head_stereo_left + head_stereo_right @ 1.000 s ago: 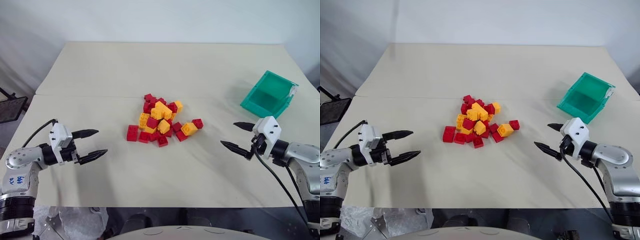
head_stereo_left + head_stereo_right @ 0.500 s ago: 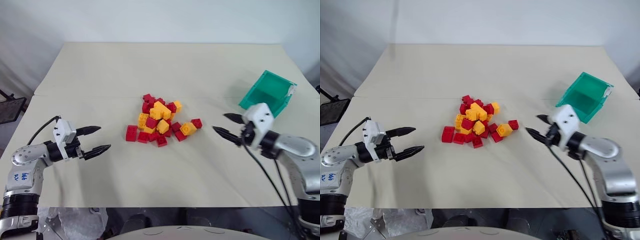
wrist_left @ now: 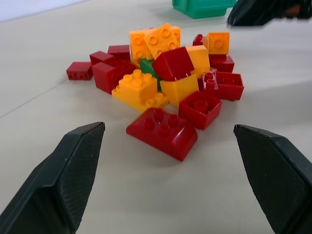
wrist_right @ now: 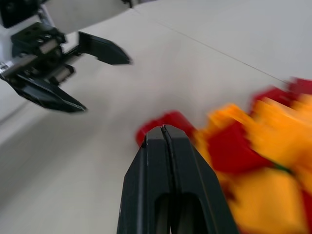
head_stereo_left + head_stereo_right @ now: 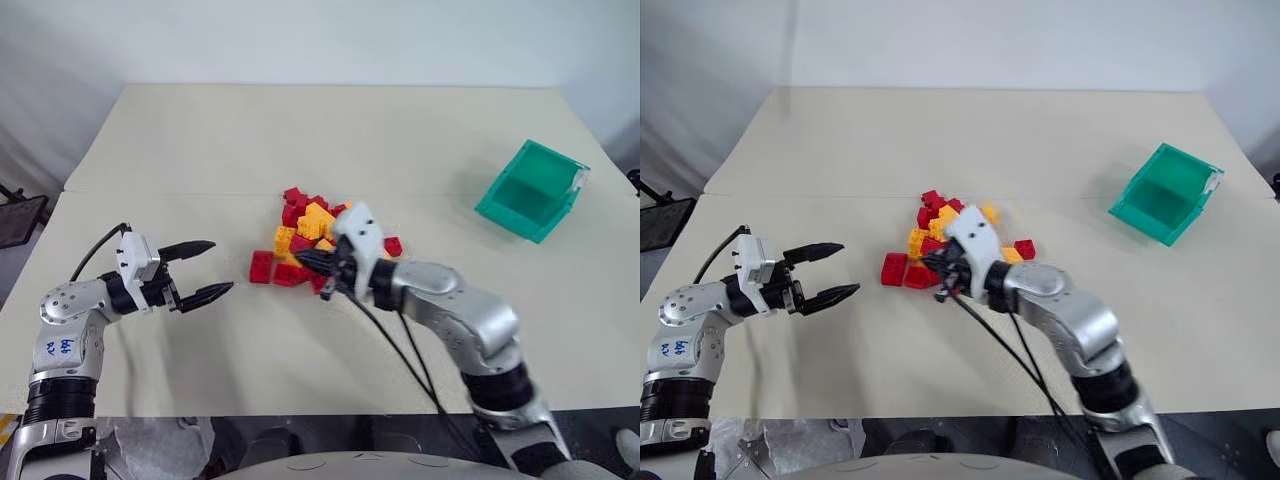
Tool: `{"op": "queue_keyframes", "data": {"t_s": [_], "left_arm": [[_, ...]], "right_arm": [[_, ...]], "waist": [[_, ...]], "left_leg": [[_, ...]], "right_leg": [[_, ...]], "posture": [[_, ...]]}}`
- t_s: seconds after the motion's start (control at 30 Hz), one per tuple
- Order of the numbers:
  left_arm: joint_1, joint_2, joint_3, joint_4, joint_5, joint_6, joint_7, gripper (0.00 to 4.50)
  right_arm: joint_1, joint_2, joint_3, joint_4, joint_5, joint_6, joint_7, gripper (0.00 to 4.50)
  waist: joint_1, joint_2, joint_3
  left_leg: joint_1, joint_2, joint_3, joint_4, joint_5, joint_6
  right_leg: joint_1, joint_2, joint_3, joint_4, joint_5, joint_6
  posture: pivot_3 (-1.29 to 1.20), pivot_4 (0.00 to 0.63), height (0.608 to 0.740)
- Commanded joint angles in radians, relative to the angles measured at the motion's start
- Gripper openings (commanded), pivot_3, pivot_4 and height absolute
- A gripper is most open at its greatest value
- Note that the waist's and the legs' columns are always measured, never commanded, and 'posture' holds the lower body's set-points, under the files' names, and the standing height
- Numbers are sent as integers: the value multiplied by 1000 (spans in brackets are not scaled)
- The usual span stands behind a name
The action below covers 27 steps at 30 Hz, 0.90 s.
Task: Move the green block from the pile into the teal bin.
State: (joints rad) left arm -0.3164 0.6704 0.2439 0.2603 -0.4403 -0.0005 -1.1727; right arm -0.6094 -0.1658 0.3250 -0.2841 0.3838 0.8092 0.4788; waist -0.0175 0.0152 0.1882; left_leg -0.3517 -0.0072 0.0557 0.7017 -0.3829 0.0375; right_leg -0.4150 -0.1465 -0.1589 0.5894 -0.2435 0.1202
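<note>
The left gripper [image 5: 222, 266] hovered just to the left of the pile [image 5: 318, 235]. Its two black fingers were spread wide and empty and pointed level at the bricks, a stance that looked like waiting or guarding that flank rather than reaching. From its wrist view a flat red brick [image 3: 162, 132] lay nearest, at the pile's edge. Behind that brick the green block [image 3: 147, 67] showed only as a sliver deep in the pile, wedged under and between yellow-orange bricks with a tilted red one leaning across its front. So the block was still in the pile and mostly buried, which probably explained why no direct pinch was on offer. The right gripper [image 5: 312, 264] sat at the pile's near edge, the arm reaching across from the right. Its fingers were clenched flat together with nothing between them. In its wrist view the closed tips pointed past a red brick on the pile's left fringe. Closed like that, they seemed better suited to nudging or ploughing bricks aside than to picking, perhaps to uncover the green one, though that is a guess. Whether the tips touched a brick could not be told. Far to the right of the pile and slightly behind it, the teal bin [image 5: 556, 162] stood alone on the pale table [image 5: 300, 130], well apart from every brick. Its open mouth was turned roughly toward the pile and its inside looked empty, so the carry had not begun.
</note>
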Motion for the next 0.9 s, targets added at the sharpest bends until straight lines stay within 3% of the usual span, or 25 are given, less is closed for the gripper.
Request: {"op": "queue_keyframes", "data": {"t_s": [0.03, 0.2, 0.4, 0.63, 0.9], "left_arm": [[0, -4, 19, -26, -21, -14, 8, 4500], [9, -10, 20, -42, -24, -13, 23, 4500], [11, -16, 22, -43, -24, -20, 30, 4500], [-23, -29, 9, -16, -15, -36, 32, 4500], [-51, -43, -6, 5, -8, -41, 26, 4500]], "right_arm": [[-35, 67, 23, 115, -55, -125, -7, 20], [-66, 113, 21, 304, -133, -271, -2, 20], [-145, 99, -82, 567, -233, -436, -90, 20], [-146, 4, -191, 570, -272, -463, -135, 20], [-107, -34, -211, 455, -263, -434, -90, 20]], "waist": [[-4, 0, 0], [-12, -1, 0], [-15, -1, 0], [-11, -1, 0], [-18, 0, 0]], "left_leg": [[0, 0, 0, 0, 0, 0], [0, -1, -1, 0, 0, 0], [0, 1, 0, -1, 0, -1], [0, 0, 0, -1, 0, -1], [0, 1, 1, -1, 0, -1]], "right_leg": [[0, 0, 0, 0, 0, 0], [0, 0, 0, 0, 0, 0], [0, 1, 0, 0, 0, 0], [0, 0, 0, -1, 0, 0], [-1, 1, 1, -1, 0, 0]], "posture": [[0, 150, 740], [0, 150, 740], [0, 150, 740], [0, 150, 740], [0, 150, 740]]}}
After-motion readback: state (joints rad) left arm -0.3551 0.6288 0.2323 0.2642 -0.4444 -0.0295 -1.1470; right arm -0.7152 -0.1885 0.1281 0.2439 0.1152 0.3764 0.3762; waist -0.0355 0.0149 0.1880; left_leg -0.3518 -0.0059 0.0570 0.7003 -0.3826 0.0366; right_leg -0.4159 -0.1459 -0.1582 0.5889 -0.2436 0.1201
